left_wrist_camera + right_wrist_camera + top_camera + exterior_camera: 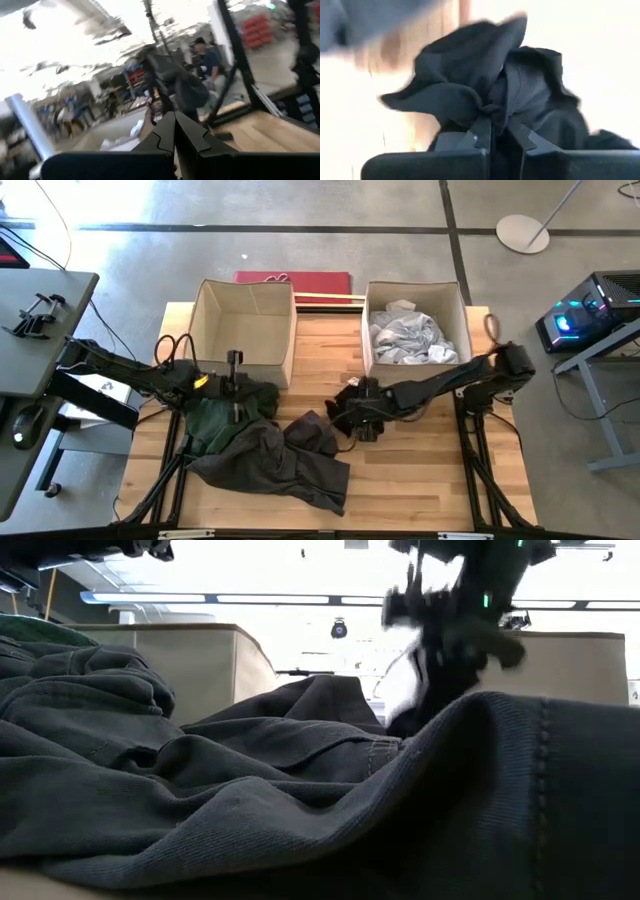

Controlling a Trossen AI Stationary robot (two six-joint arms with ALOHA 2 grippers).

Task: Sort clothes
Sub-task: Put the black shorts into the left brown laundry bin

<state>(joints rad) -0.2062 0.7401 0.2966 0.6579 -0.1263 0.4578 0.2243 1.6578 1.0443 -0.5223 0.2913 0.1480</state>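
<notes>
Two end effectors, right end effector [497, 131] pinching black garment [485, 85], no legible writing

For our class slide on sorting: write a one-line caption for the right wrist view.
Right gripper pinches a small black garment above the wooden table.

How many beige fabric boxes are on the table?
2. The empty left box stands at the table's far edge before the left arm; the right box, beside it, holds white and grey clothes.

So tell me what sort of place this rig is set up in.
Probably a robotics lab or workshop: a bare concrete floor around the wooden table, a lit computer tower beside it, and people among shelving behind, seen from the left wrist.
</notes>
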